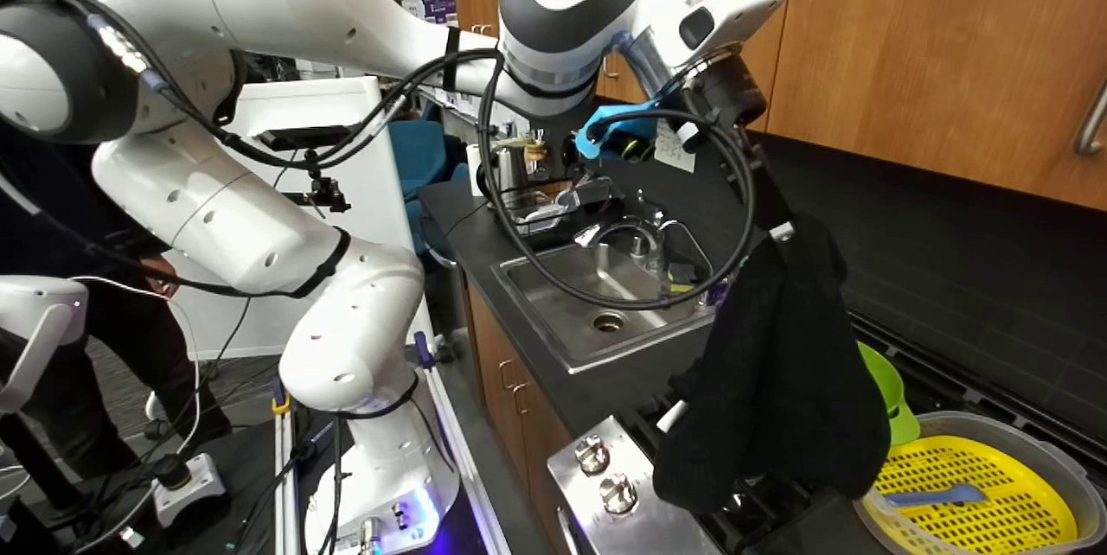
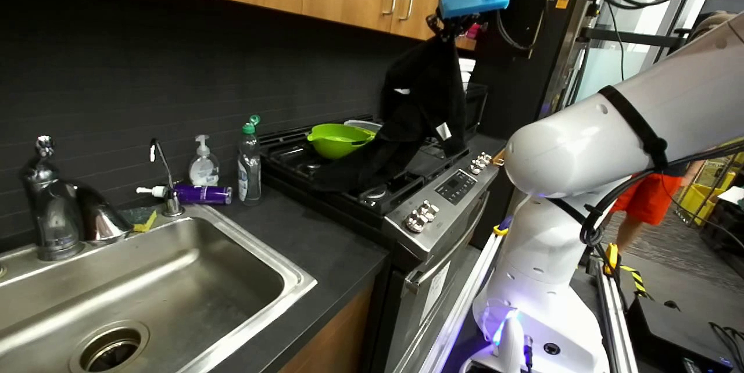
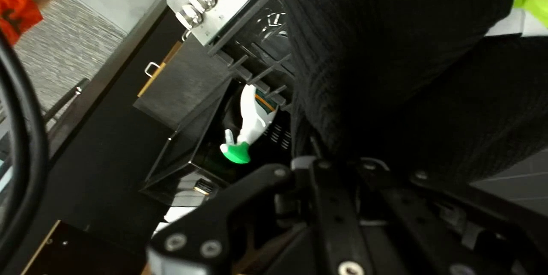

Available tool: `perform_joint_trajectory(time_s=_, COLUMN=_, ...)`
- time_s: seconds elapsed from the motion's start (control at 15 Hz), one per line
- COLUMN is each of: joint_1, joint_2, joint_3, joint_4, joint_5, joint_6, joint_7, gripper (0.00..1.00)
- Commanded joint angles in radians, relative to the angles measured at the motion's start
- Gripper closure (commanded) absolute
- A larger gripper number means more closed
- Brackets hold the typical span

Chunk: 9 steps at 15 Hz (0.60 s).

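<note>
Starting at your left in an exterior view, a chrome faucet (image 2: pixel 55 210) rises behind the rear edge of the steel sink (image 2: pixel 209 297), which is let into the bench (image 2: pixel 317 245). A purple bottle (image 2: pixel 200 194) lies on its side at the sink's rear right corner, its white pump pointing left. Just behind it, by the bench's rear edge, you have a clear pump bottle (image 2: pixel 204 171) standing upright. Next comes a dish-soap bottle (image 2: pixel 249 167) with a green cap, upright near where the bench meets the left edge of the stove (image 2: pixel 456 210).

On the stove, towards its rear edge, you can see a green bowl (image 2: pixel 340 140). Beside it, clearest in an exterior view, is a grey basin (image 1: pixel 1072 468) with a yellow perforated tray (image 1: pixel 977 529) inside and a blue spoon (image 1: pixel 938 496) lying across that.

Your black knit cloth (image 2: pixel 407 135) hangs over the stove, its low end spreading above the grates towards the front left corner; you cannot tell whether it touches them. Up at its top, your tool (image 3: pixel 342 161) is pressed together, pinching a gathered bit of that cloth between its fingers, high above the stove.

Just past the stove's right edge, the wrist view gives you a white spray bottle (image 3: pixel 252 121) with a green head. Farther right, off the stove's front edge, stands your white arm (image 2: pixel 558 152), and beyond it a person in orange shorts (image 2: pixel 645 204), partly hidden.
</note>
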Motion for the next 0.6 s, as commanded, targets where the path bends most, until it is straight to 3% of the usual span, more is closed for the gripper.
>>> perform_joint_trajectory(time_s=0.0, joint_1=-0.004, joint_2=-0.022, joint_3=0.024, joint_4=0.007, joint_5=-0.035, joint_6=-0.038, joint_7=0.040, gripper=0.98)
perform_joint_trajectory(time_s=0.53, joint_1=0.233, joint_2=0.053, joint_3=0.257, joint_4=0.017, joint_5=-0.008, joint_6=-0.036, joint_7=0.096, gripper=0.98)
